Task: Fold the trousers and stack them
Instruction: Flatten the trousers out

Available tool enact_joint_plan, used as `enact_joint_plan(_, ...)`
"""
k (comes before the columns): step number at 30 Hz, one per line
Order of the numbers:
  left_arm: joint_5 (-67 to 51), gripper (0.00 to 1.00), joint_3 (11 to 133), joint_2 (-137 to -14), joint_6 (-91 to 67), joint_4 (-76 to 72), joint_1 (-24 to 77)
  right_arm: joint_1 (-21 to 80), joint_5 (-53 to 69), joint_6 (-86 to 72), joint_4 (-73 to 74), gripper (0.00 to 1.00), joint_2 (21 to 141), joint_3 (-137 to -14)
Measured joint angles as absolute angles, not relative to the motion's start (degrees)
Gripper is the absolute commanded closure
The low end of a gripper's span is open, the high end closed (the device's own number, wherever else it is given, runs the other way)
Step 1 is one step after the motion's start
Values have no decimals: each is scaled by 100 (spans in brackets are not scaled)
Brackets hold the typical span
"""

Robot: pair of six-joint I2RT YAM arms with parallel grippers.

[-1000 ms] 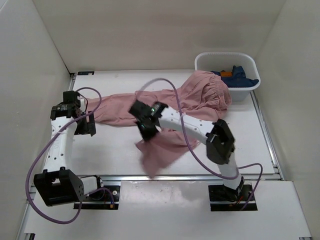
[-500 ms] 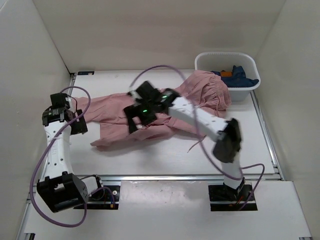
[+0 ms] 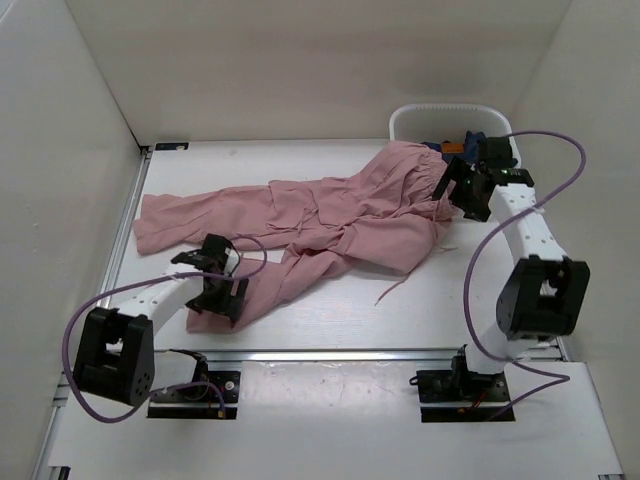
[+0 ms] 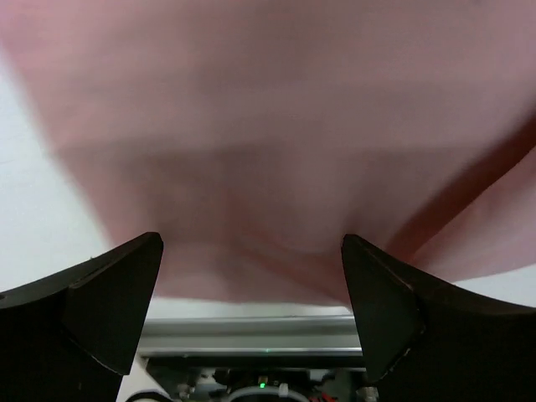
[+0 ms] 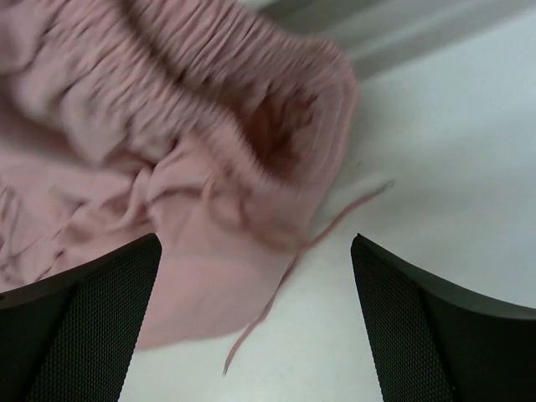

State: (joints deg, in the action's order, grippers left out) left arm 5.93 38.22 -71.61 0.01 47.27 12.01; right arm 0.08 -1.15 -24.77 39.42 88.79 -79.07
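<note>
White bench (image 3: pixel 340 318) between pale walls carries the trousers (image 3: pixel 335 212), spread wide. The waistband lies far right against a white bin (image 3: pixel 408 122) (a navy garment (image 3: pixel 478 142) lies inside). The 2 legs run left, the nearer one angling toward the near left. A drawstring (image 3: pixel 402 286) trails on the bench near the middle. Left end effector (image 3: pixel 222 297) sits over the nearer leg's hem, fingers spread, gripping nothing. Right end effector (image 3: pixel 455 190) hovers at the waistband, fingers likewise apart, holding nothing.
</note>
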Motion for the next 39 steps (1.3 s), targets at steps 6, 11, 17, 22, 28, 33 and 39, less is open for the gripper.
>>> enact_joint_plan(6,548,0,3465,-7242,43,4303,1990,-333,19,-2217,3240,1,10175,-8038)
enact_joint_plan(11,639,0,3422,-7323,86,4047,2355,-336,21,-2182,3020,19,10691,-8165)
enact_joint_plan(17,316,86,3712,-7856,-19,3833,2504,-314,161,-2270,2716,91,10709,-8154)
enact_joint_plan(22,458,86,3844,-7852,-47,3870,2178,-305,213,-2373,2851,100,10092,-7861)
enact_joint_plan(28,1280,86,4386,-7185,-5,4698,-54,-180,325,-2473,3896,100,8329,-8097)
enact_joint_plan(33,1686,86,6578,-6890,-5,5315,-1846,-126,419,-2663,4952,100,6934,-8746)
enact_joint_plan(39,2064,86,8051,-7006,-3,5804,-2362,-126,34,-2735,6178,100,6337,-9247)
